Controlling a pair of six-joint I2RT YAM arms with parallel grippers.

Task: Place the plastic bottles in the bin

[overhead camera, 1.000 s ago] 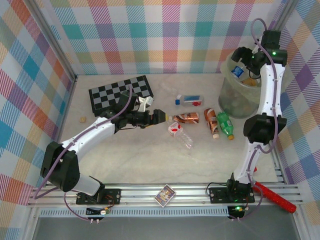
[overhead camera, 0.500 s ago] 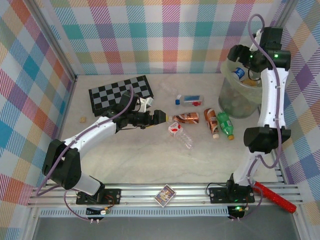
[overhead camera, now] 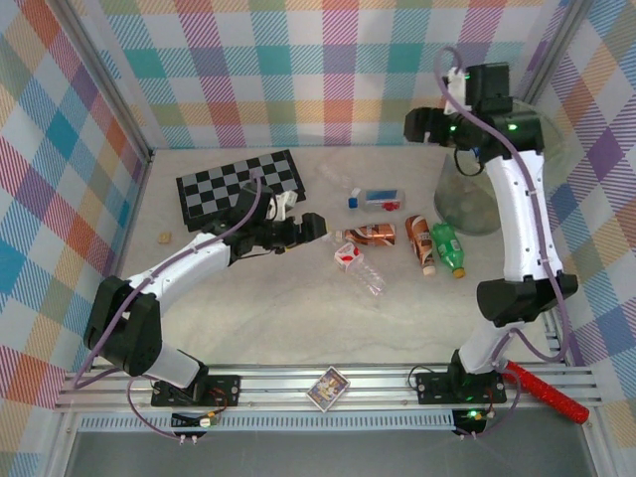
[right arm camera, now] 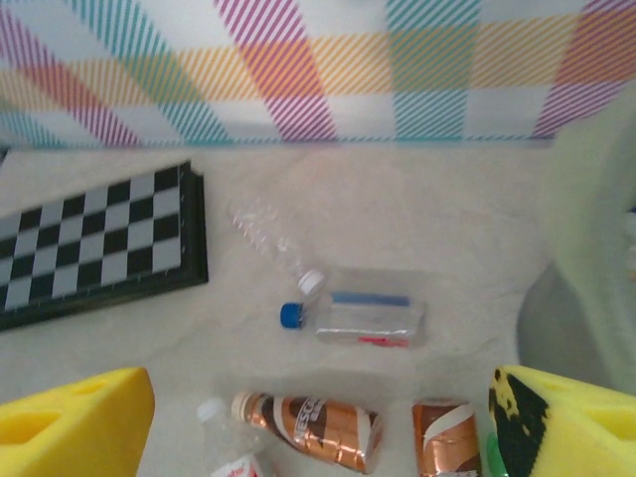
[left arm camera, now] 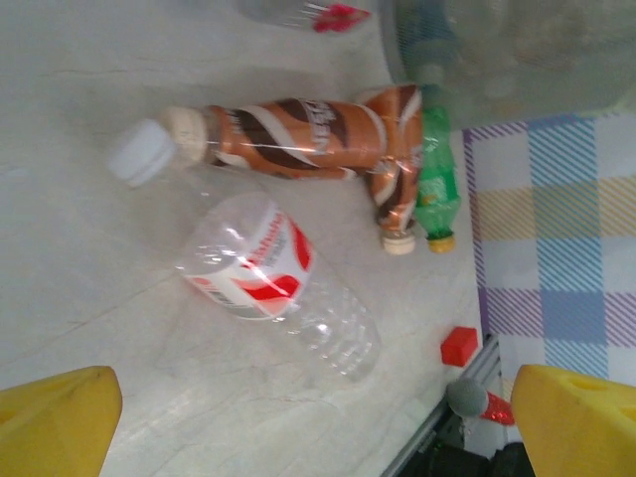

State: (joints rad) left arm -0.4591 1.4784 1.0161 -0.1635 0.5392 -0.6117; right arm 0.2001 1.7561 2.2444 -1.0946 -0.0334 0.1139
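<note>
Bottles: six plastic bottles lie on the counter, from the middle over toward the right edge.
Brown bottle (overhead camera: 373, 234): it lies on its side in the middle of the counter. Its pale cap points at the left arm.
Red-label bottle (overhead camera: 356, 263): it is clear and has a white cap. It lies on its side just beside the first brown one, on the side nearer the near edge.
Second brown bottle (overhead camera: 420, 241): it lies with its cap toward the near edge, close to the bin.
Green bottle (overhead camera: 449, 248): it lies right against the second brown one, on the side nearer the right edge. Its cap points toward the near edge too.
Blue-cap bottle (overhead camera: 378, 199): it is clear and lies on its side, closer to the far edge than the brown ones.
Thin clear bottle (right arm camera: 263, 234): it lies just past the blue-cap one, toward the far edge. Its white cap is next to the blue cap.
Bin (overhead camera: 465, 204): it is tall, round and pale green, and stands near the far right corner. What is inside looks too blurry to tell.
Left fingers (overhead camera: 316, 228): they are low over the middle of the counter and spread wide apart. They hold nothing. The red-label bottle lies just in front of them.
Right fingers (overhead camera: 417, 127): they are up in the air near the far edge, beside the bin. They are spread wide and hold nothing.
Chequered board (overhead camera: 241, 184): it lies flat toward the far left corner.
Card box (overhead camera: 328, 388): it sits at the near edge, between the two arm bases.
</note>
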